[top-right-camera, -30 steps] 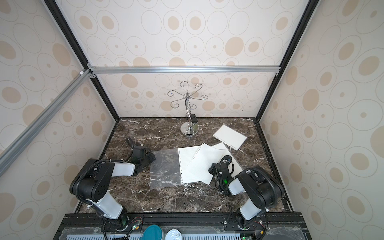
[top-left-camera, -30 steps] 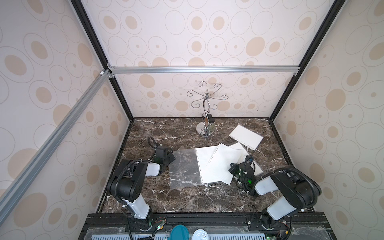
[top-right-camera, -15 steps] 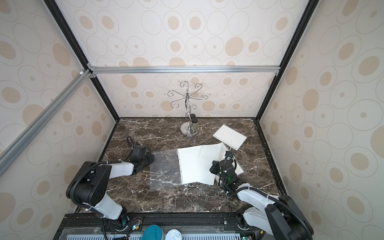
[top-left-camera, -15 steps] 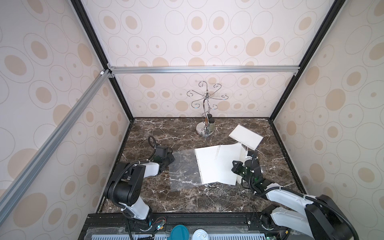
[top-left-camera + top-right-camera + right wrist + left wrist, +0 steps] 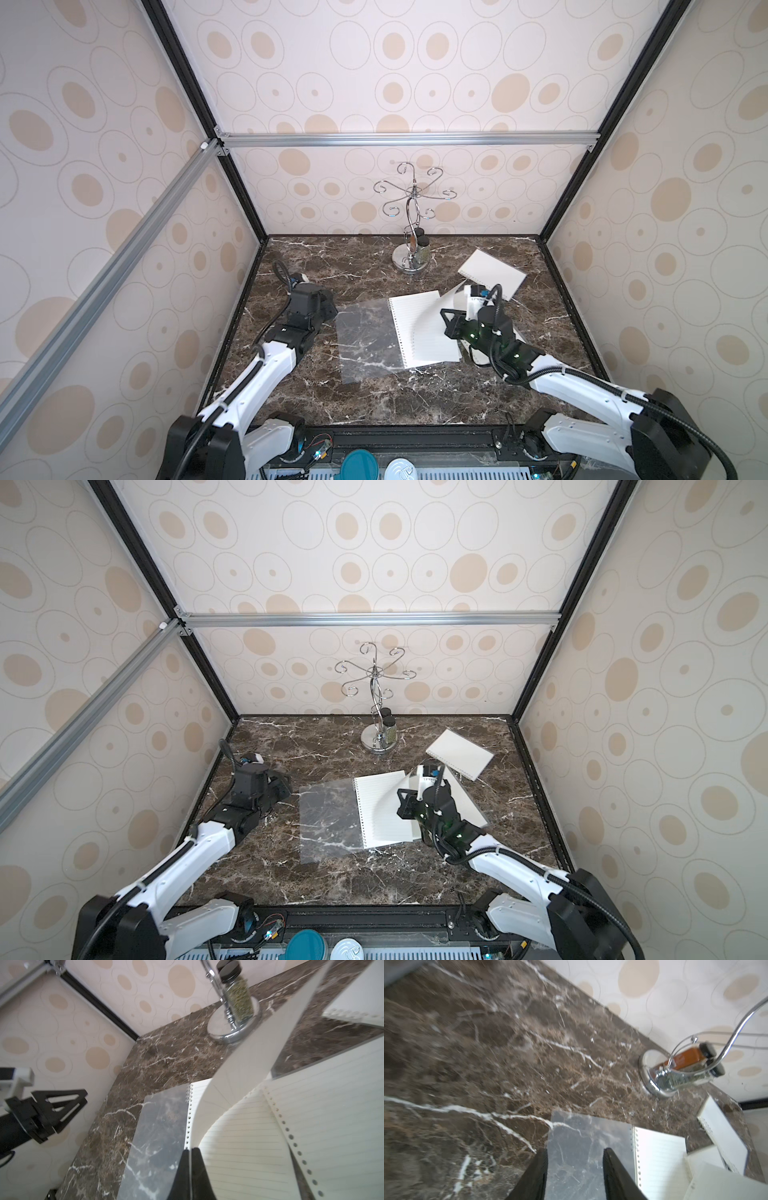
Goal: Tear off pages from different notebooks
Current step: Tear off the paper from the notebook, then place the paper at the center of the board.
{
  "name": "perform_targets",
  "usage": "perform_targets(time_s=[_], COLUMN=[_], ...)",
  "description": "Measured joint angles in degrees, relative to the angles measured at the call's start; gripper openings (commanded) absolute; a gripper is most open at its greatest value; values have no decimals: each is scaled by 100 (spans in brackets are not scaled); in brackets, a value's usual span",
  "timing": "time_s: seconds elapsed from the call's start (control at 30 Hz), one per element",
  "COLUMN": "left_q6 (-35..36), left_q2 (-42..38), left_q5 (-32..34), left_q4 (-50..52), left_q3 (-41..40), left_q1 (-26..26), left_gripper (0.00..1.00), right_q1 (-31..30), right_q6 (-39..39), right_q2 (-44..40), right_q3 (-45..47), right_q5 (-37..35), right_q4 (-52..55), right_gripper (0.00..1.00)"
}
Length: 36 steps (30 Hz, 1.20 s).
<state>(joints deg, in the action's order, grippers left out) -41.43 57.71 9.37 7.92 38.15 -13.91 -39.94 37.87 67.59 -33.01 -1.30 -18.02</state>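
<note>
One dark marbled desk [image 5: 374, 399] carries everything. On it an open notebook [image 5: 419, 332] lies flat near the middle, its coil edge turned toward the left arm. A closed notebook [image 5: 492, 274] rests near the back, well apart from the left arm. More lined paper [image 5: 332, 1115] lies under the right arm; pad or loose sheet, I cannot tell.

The open notebook's translucent cover [image 5: 365, 336] is folded out flat beside the coil. It looks slick and springy, so pressing on it probably steadies the pad better than pinching it. The top page [image 5: 249, 1053] curls up off the stack in a tall arc. It is thin, light and limp, likely to crease or rip unevenly if pulled from one corner.

The right end effector [image 5: 190, 1151] is clenched, apparently on that page's free edge. The left end effector [image 5: 575, 1151] stands released over the cover, with nothing in it.

The punched holes [image 5: 187, 1130] along the coil are the weak line. A hold low on the sheet, near them, should tear it cleanest.
</note>
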Motion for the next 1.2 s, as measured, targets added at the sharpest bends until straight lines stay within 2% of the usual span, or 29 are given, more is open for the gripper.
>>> perform_targets(time_s=[0.07,0.17,0.37,0.63,0.8,1.07,1.2], left_q6=[90,157,68,-79,-157,-214,-221], left_q2=[-599,-1281,-1768,-2483,-2876,-2940,-2931], left_q5=[461,1128,2181,2579,2662,2708,2708], left_q4=[20,44,321,422,428,461,461], left_q3=[-232,-754,-1641,-1902,-2090,-2131,-2133], left_q1=[0,2,31,68,74,81,81], left_gripper=[69,69,74,79,82,83,83], right_q1=[-374,-874,-1464,-964,-393,297,420], right_q6=[-2,24,181,44,46,761,1008], right_q2=[531,1266,2765,4109,5134,7757,8566], right_q3=[-470,-1060,-2326,-4374,-6100,-9184,-9836], right_q5=[107,236,522,946,1237,1851,2015], right_q4=[-87,-225,-505,4,304,765,1141], right_gripper=[0,0,0,0,0,0,5])
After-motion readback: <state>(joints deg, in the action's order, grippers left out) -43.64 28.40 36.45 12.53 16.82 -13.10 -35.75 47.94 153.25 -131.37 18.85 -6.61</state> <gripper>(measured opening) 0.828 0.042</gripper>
